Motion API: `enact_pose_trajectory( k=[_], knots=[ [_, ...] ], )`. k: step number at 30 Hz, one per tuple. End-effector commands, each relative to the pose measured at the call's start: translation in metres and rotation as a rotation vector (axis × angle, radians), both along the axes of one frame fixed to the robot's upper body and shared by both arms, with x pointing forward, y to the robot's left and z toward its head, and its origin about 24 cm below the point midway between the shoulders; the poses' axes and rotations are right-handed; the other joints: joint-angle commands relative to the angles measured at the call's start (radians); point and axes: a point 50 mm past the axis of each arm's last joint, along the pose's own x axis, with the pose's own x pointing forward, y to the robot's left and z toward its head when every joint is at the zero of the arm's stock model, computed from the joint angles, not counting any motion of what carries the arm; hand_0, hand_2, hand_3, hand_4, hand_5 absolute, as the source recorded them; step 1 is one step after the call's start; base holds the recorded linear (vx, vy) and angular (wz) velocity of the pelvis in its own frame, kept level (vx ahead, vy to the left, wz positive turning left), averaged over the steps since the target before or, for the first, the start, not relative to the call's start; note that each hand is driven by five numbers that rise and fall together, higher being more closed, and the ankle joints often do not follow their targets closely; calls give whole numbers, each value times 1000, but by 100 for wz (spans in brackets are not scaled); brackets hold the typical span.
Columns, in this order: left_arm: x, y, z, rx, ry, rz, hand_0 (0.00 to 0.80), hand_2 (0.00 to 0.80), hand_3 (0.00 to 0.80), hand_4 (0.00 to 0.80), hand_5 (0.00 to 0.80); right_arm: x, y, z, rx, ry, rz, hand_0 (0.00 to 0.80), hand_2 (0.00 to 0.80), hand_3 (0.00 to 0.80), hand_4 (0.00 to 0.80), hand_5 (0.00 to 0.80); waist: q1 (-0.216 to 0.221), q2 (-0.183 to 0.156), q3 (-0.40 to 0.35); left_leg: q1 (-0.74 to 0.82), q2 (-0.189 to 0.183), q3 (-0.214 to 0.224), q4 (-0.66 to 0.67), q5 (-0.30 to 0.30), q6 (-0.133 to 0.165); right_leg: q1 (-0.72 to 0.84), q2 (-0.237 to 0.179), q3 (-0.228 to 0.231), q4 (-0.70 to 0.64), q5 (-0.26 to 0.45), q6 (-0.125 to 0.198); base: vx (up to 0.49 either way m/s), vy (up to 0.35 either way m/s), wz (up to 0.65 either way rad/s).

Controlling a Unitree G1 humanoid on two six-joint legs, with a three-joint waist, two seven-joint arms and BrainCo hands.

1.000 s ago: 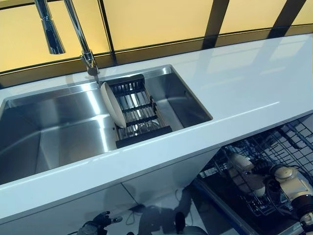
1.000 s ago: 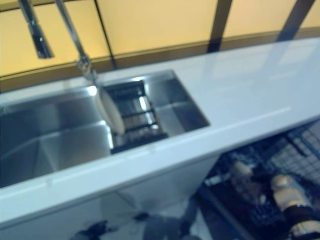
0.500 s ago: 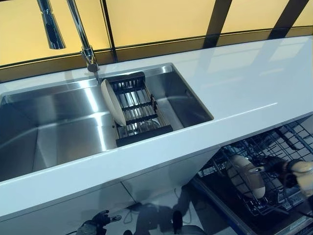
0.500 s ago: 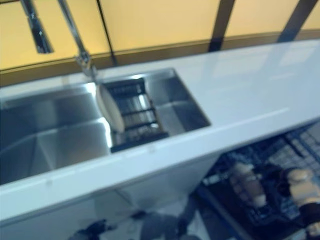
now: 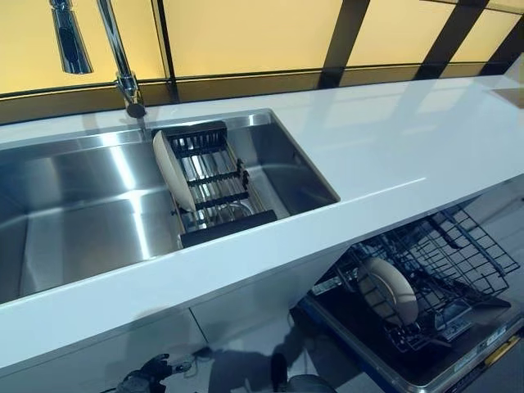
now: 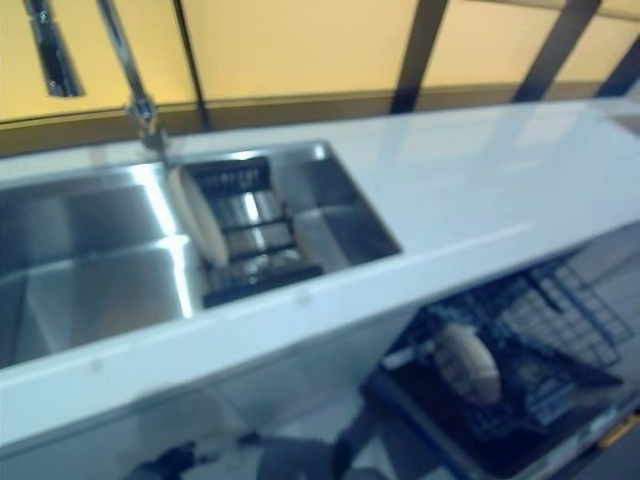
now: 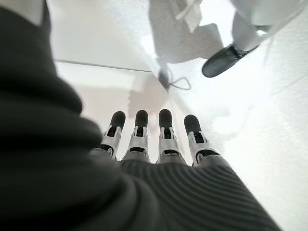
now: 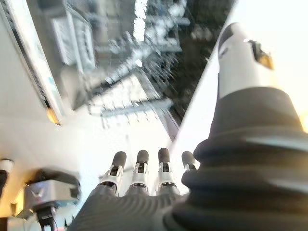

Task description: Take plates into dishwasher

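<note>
Down in the open dishwasher [image 5: 458,372], lower right of the head views, one cream plate [image 5: 389,291] is standing on edge in the black wire rack [image 5: 446,262], tilting slightly, no hand touching it. Second plate [image 5: 172,169] is sitting up in the steel sink [image 5: 74,205], leaning on edge against the left end of the black drying rack [image 5: 214,190] that is spanning the basin's right part. Faucet [image 5: 119,61] is rising behind the sink, just beyond that rack. White surface [image 5: 409,139] is running right from the sink, over the dishwasher.

Left hand [image 5: 146,378] is hanging low at the bottom edge of the left eye view, near the floor [image 7: 269,144] in front of the cabinet; its wrist view is showing the fingers [image 7: 165,132] straight, side by side, holding nothing. Right hand [image 8: 139,180] is showing only in its own wrist view: fingers extended in a row, slightly apart, empty, with the dishwasher rack blurred past them.
</note>
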Motion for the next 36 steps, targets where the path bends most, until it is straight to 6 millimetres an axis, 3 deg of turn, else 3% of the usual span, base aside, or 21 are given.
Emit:
enact_pose_trajectory(
  k=[1,4,7,10,11,15,22,25,36],
  knots=[
    [6,18,7,52,-27,20,0,0,0,0,0,13,11,67,-167,-199,28,0,0,0,0,0,39,-38,-24,-10,4,-52,-2,-18,42,53,-38,-11,15,-42,93,0,0,0],
    [6,17,6,47,-30,25,0,0,0,0,0,29,26,101,-324,-306,71,0,0,0,0,0,60,-37,-30,-13,-1,-67,-1,-18,42,60,-40,-19,14,-48,92,0,0,0],
    [3,16,5,45,-26,20,0,0,0,0,0,41,45,139,-600,-429,92,0,0,0,0,0,92,-40,-34,-19,-5,-88,-2,-16,42,68,-43,-35,12,-55,91,2,7,1],
    [0,14,4,36,-25,26,0,0,0,0,0,49,62,161,-756,-470,116,0,0,0,0,0,105,-36,-37,-26,-8,-103,-2,-14,42,71,-46,-45,10,-58,92,4,24,9],
    [0,13,4,36,-25,26,0,0,0,0,0,54,75,174,-857,-489,144,0,0,0,0,0,120,-37,-38,-31,-11,-117,-2,-13,43,75,-49,-55,7,-60,92,12,29,19],
    [-2,11,3,34,-14,31,0,0,0,0,0,71,113,194,-1043,-539,270,0,0,0,0,0,145,-33,-41,-45,-15,-146,-2,-8,42,83,-56,-80,2,-64,92,16,21,32],
    [-2,7,1,16,-10,54,0,0,0,0,0,93,174,202,-1270,-667,486,0,0,0,0,0,191,-32,-42,-73,-17,-188,-2,4,36,86,-63,-124,2,-72,93,24,12,22],
    [-1,5,1,-4,-13,60,0,0,0,0,0,98,196,197,-1314,-683,609,0,0,0,0,0,208,-36,-39,-86,-18,-206,-2,9,34,87,-64,-143,2,-72,94,43,23,25],
    [3,7,6,-37,-71,92,0,0,0,0,0,109,223,182,-1425,-719,705,0,0,0,0,0,265,-45,16,-156,-16,-261,-2,40,27,68,-70,-202,2,-69,95,-1,3,21]
  ],
)
